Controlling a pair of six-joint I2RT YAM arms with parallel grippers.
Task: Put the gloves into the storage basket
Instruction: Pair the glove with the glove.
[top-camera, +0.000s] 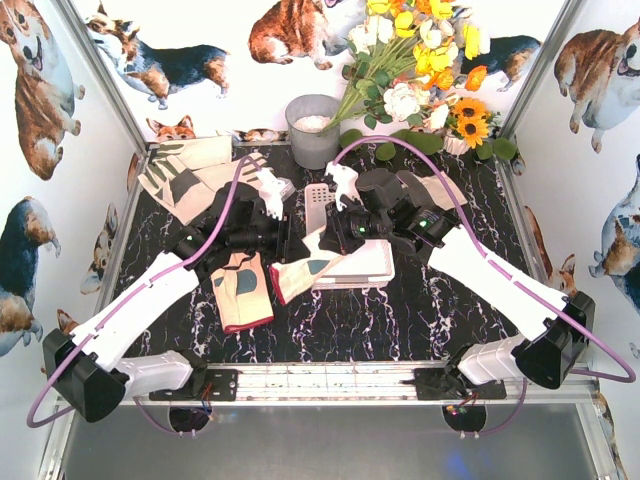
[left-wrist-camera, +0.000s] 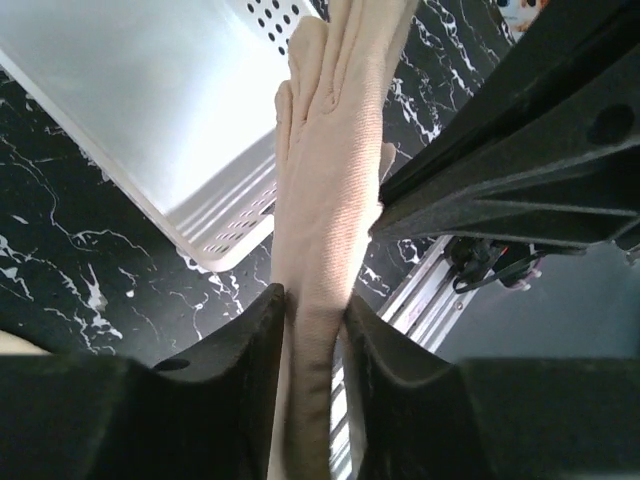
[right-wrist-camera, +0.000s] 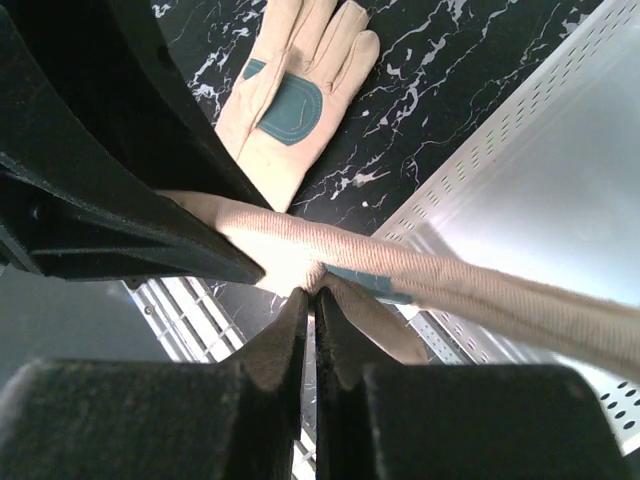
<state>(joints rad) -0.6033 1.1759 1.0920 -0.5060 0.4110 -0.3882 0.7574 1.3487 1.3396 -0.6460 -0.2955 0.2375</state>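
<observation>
Glove (left-wrist-camera: 325, 200): tan twill fabric, folded narrow btwn left fingers (left-wrist-camera: 250, 350).

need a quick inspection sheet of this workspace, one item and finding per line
surface: black marbled table, no spills seen
job's things: white storage basket at centre, its visible floor bare; held glove stretched between both grippers by the basket; loose glove flat on the table; glove pile back left
clutter: grey bucket and flowers at the back
grippers: left gripper shut on the held glove; right gripper shut, pinching the same glove
cables: purple cables loop along both arms
surroundings: corgi-print walls on three sides
</observation>
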